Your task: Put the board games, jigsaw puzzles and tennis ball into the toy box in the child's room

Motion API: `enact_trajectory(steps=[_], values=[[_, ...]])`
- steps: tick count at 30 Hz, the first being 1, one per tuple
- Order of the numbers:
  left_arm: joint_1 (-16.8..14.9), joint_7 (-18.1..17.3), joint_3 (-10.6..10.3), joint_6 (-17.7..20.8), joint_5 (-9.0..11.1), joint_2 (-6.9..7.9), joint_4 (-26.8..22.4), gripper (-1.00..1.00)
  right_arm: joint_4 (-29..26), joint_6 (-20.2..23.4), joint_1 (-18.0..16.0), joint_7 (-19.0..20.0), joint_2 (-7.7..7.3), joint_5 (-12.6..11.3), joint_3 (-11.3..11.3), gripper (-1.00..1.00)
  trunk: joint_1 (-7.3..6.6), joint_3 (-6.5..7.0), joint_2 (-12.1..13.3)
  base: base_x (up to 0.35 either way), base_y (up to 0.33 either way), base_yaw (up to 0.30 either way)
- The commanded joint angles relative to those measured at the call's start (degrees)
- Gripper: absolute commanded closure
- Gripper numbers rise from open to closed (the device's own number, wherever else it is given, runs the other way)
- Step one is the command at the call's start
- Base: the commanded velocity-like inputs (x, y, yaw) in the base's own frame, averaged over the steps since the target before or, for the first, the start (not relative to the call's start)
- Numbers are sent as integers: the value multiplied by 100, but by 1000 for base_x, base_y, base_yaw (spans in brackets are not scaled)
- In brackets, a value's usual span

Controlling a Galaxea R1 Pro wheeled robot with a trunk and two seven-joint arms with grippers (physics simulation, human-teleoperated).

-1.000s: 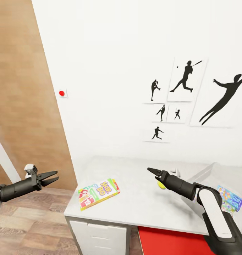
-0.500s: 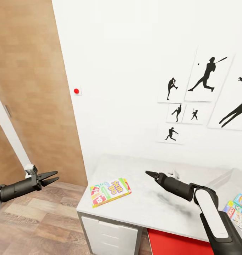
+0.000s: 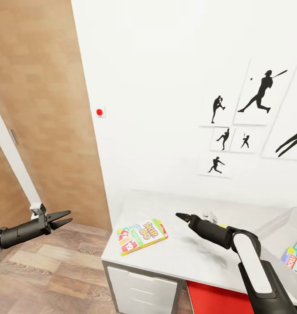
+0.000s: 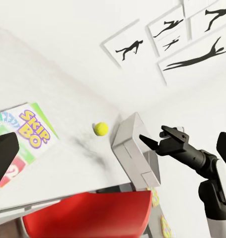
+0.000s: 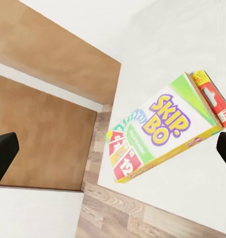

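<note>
— Right gripper [image 3: 180, 215] hangs empty over the table [image 3: 174, 257] at lower centre of the head view. Its fingertips meet there, yet its own wrist camera shows the dark fingers well apart, so I cannot tell its state. Left gripper [image 3: 65, 219], lower left, is parted and empty, off over the wood floor [image 3: 57, 279].

— Where's the Skip-Bo box [image 3: 142, 236]?

— Flat near the table's left edge, glossy printed cardboard. A sideways nudge could, I judge, slide it off that smooth grey top.

— And the ball?

— Tennis ball [image 4: 100, 129], fuzzy yellow-green, sits beside the toy box [image 3: 279, 229], a sloping-walled grey tray; brushed by the forearm, it would roll.
</note>
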Motion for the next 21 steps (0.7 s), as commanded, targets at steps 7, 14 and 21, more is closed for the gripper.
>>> enact_trajectory(steps=[7,14,21], values=[[-4,-20,0,54,-1,4,1,-100,-2,22,-1,-77,2,-61,0,-100,4,-14,-14,0,45,0],[-4,-20,0,53,-1,4,1,-100,90,22,-24,-79,-3,-61,0,-100,4,-14,-14,0,145,0],[-4,-20,0,54,-1,9,1,-100,157,22,-36,-73,-3,-61,-27,-100,4,-14,-14,44,114,0]])
